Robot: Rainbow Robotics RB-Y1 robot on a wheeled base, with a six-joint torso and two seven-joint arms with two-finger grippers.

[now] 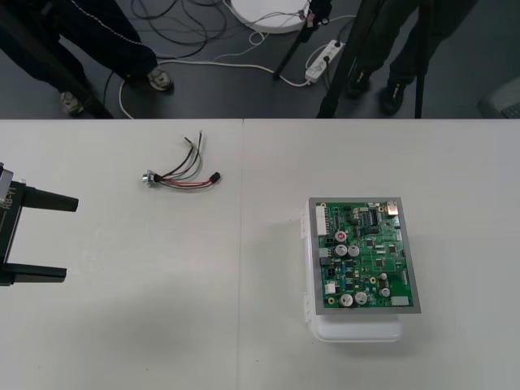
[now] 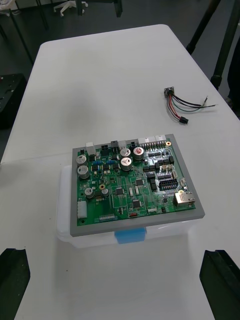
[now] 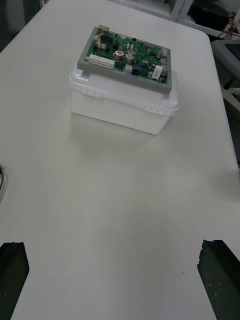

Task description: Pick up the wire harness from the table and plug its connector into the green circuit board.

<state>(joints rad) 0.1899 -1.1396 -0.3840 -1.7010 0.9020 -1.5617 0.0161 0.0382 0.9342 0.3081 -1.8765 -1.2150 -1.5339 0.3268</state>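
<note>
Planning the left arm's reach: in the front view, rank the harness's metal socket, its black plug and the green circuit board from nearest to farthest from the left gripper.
1. Metal socket: the end of the harness facing the left gripper.
2. Black plug: the harness's other end, farther along.
3. Green circuit board: far off on the robot's right side.

bright, even light from overhead falls on the pale table [image 1: 122, 325], which looks almost white in all three views. the floor [image 1: 244, 89] beyond its far edge is much darker. the white base [image 1: 357, 331] throws a soft, faint shadow on its left side in the front view, and a pale grey one along its foot in the left wrist view. small glints sit on the round metal caps of the board [image 1: 366, 252]. the harness [image 1: 183, 172] lies in the same flat light.
</note>
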